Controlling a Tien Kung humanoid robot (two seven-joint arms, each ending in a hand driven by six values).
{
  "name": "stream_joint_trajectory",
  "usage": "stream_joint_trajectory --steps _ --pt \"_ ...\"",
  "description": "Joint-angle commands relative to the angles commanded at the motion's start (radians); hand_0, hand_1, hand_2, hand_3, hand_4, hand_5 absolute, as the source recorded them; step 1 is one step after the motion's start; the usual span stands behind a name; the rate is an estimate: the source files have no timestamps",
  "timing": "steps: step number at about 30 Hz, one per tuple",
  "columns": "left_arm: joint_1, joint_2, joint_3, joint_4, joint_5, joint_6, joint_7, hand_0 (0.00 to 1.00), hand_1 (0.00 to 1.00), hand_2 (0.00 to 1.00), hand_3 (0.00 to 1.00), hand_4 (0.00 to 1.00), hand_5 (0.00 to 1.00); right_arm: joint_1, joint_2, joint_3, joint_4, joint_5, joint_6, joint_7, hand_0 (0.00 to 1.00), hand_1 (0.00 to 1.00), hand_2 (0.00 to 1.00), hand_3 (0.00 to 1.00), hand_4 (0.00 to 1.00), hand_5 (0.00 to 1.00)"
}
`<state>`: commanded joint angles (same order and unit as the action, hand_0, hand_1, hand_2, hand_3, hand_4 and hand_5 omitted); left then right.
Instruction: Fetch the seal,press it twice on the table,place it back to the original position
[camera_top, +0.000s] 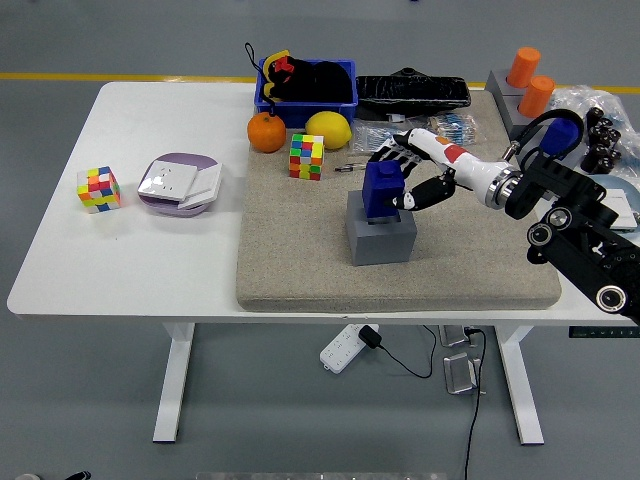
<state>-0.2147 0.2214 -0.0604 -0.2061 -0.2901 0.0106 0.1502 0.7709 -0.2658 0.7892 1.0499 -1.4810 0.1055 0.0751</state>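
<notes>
The right arm (560, 215) was stretched in from the right edge, its forearm angled up and to the left. The right hand (405, 175) was held sideways, fingers (388, 156) curled closed around a grasped item.

On the bench (150, 260): two puzzle cubes (98, 189) (306, 156), two orange cylinders (526, 66) (541, 95), one orange (266, 131), one lemon (327, 129), one blue bin (306, 99), one blue seal (381, 187).
</notes>
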Motion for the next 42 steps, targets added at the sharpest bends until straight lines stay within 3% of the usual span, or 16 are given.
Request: stream_joint_trajectory --steps 7,15,21,29,42 --pt "0.003 0.002 0.001 0.0 -0.003 0.0 0.0 0.811 0.804 0.775 0.814 0.69 0.435 -0.038 -0.071 0.078 0.059 -0.015 0.002 -0.004 0.528 0.396 0.381 0.388 0.739 0.002" --pt "0.002 0.0 0.001 0.0 -0.004 -0.001 -0.001 0.812 0.804 0.775 0.814 0.689 0.435 -0.108 -0.135 0.181 0.029 -0.04 0.005 -0.012 0.526 0.394 0.379 0.382 0.728 0.002" --pt "0.0 -0.001 0.001 -0.001 -0.003 -0.001 -0.001 0.812 0.804 0.775 0.814 0.689 0.436 -0.161 -0.162 0.202 -0.005 -0.042 0.0 -0.008 0.527 0.389 0.38 0.382 0.723 0.002" --pt "0.002 -0.004 0.002 -0.001 -0.002 -0.001 -0.001 0.811 0.804 0.775 0.814 0.689 0.435 -0.211 -0.146 0.185 -0.071 -0.042 -0.006 0.001 0.527 0.391 0.379 0.383 0.723 0.002" --pt "0.005 -0.004 0.003 0.0 -0.004 -0.002 0.001 0.812 0.804 0.775 0.814 0.69 0.435 -0.224 -0.121 0.183 -0.131 -0.039 -0.017 0.015 0.527 0.388 0.377 0.38 0.719 0.002"
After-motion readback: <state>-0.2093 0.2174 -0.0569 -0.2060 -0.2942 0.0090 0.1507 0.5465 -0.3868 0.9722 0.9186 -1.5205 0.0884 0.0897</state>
